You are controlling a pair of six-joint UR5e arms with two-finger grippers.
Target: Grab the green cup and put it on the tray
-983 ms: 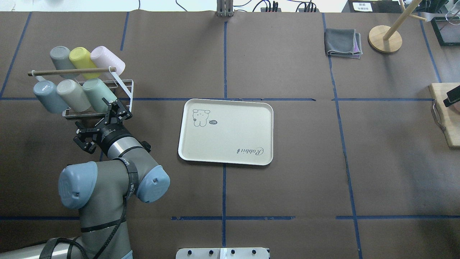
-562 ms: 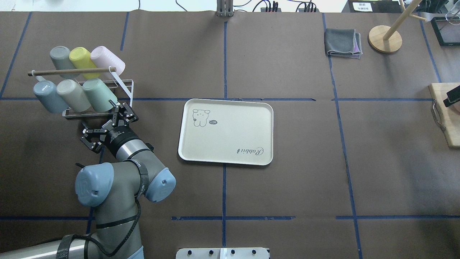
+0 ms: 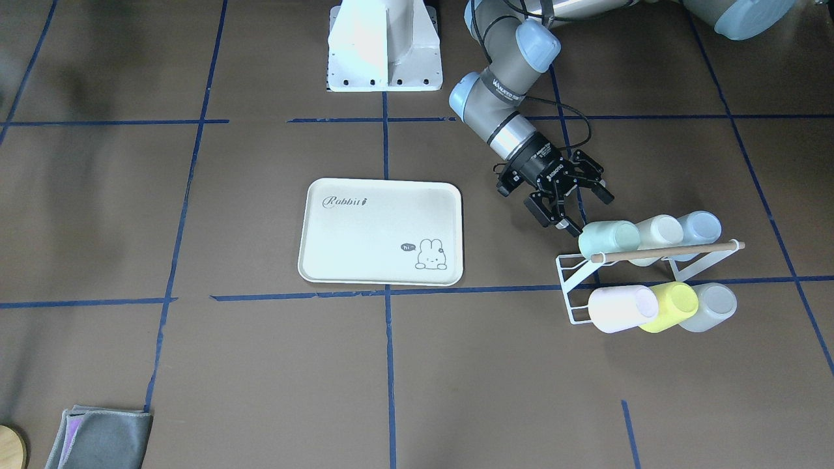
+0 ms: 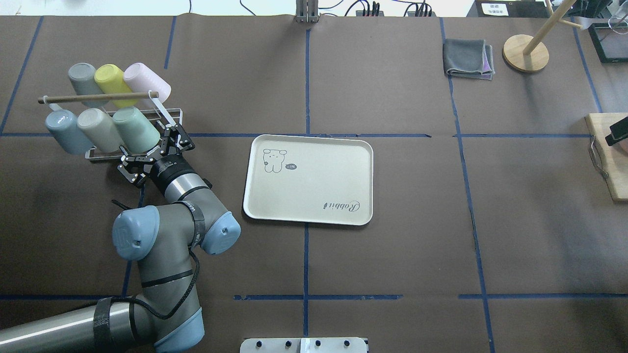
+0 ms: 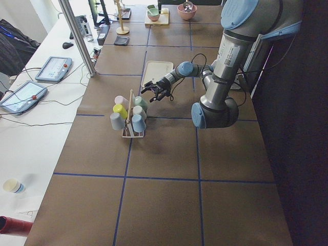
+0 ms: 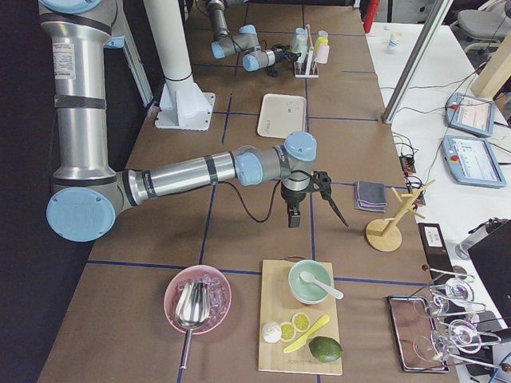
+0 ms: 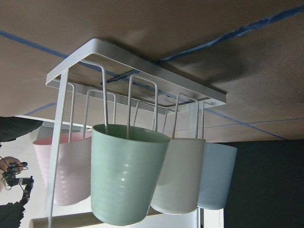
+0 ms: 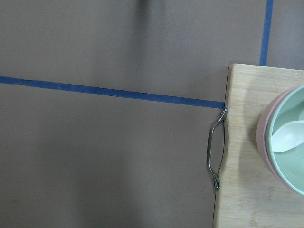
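The green cup (image 4: 135,128) lies tilted on a peg at the right end of the front row of a white wire rack (image 4: 172,119). It also shows in the front-facing view (image 3: 609,238) and fills the middle of the left wrist view (image 7: 126,175). My left gripper (image 4: 155,155) is open, its fingers spread just in front of the cup's mouth end and not touching it (image 3: 576,207). The cream tray (image 4: 309,196) lies flat and bare at the table's middle (image 3: 378,215). My right gripper (image 6: 319,195) hangs far to the right; it is open.
The rack also holds a pale blue cup (image 4: 61,130), a cream cup (image 4: 98,128), a grey cup (image 4: 83,77), a yellow-green cup (image 4: 112,81) and a pink cup (image 4: 144,79), under a wooden bar (image 4: 98,97). A folded grey cloth (image 4: 468,59), a wooden stand (image 4: 525,53) and a cutting board (image 4: 608,162) sit at the right.
My left arm has swung right and forward, bringing the open gripper from beside the rack's front up to the green cup's mouth. The cups and tray have not moved.
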